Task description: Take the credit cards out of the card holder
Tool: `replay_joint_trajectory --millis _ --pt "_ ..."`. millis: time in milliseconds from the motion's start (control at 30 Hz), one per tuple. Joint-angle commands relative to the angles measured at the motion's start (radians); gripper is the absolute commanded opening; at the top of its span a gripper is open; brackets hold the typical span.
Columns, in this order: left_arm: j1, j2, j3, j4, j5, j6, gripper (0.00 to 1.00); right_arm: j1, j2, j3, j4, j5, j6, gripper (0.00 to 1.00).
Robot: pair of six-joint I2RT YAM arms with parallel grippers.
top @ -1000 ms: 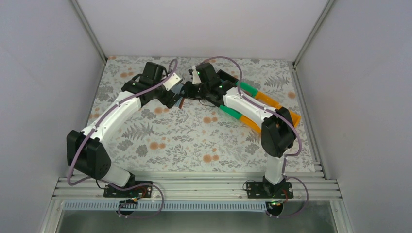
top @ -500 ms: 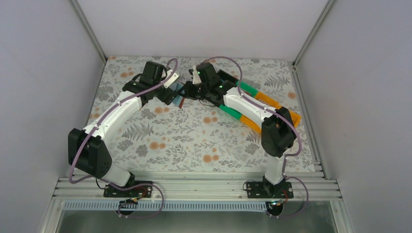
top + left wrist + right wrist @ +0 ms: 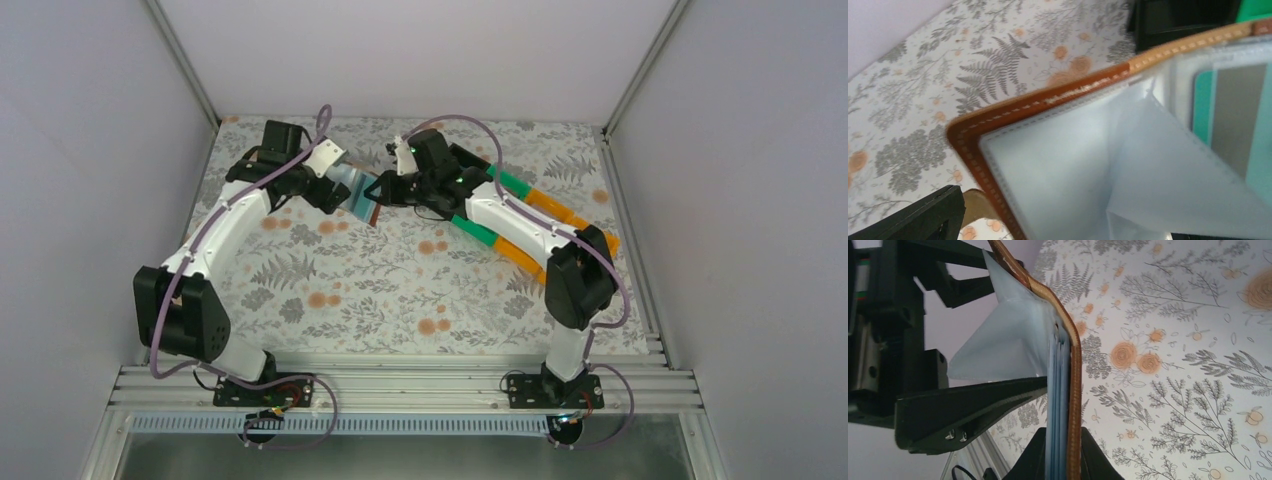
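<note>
Two robot arms meet over the far middle of the flowered counter [image 3: 400,290], where the brown card holder [image 3: 366,196] hangs open in the air between them. The right claw [image 3: 1064,460] is clamped on one edge of the holder, pinching the leather and the pale inner leaves together. The left claw [image 3: 336,192] stands spread wide just beside the loose flap, gripping nothing. A teal credit card [image 3: 1202,105] shows in a clear slot inside, so no card appears to be out yet. The step in hand looks like steadying the opened holder. Next, the left claw would likely need to line up on the card's exposed edge, close on it alone, and draw it along its slot.
</note>
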Motion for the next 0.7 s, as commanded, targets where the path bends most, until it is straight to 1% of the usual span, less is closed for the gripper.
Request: replay_joint_trajectory --millis 0,67,133,333,433,567,667 --pt "0.044 -0.058 0.038 -0.09 0.192 0.071 1.0 0.007 -0.085 0.0 -0.001 -0.073 -0.119 0.04" --pt "0.069 -0.07 0.05 -0.129 0.258 0.089 1.0 0.005 -0.096 0.002 -0.017 -0.09 -0.174 0.04" --pt "0.091 -0.085 0.058 -0.158 0.293 0.101 1.0 0.002 -0.109 0.005 -0.039 -0.096 -0.217 0.04" --pt "0.109 -0.111 0.089 -0.21 0.315 0.125 1.0 0.0 -0.142 0.015 -0.097 -0.143 -0.335 0.04" --pt "0.121 -0.105 0.117 -0.26 0.388 0.151 1.0 0.0 -0.178 -0.001 -0.109 -0.138 -0.376 0.04" --pt "0.126 -0.101 0.155 -0.358 0.526 0.2 1.0 0.0 -0.243 -0.025 -0.109 -0.151 -0.42 0.04" --pt "0.126 -0.113 0.17 -0.389 0.56 0.221 1.0 0.0 -0.269 -0.038 -0.112 -0.171 -0.453 0.04"
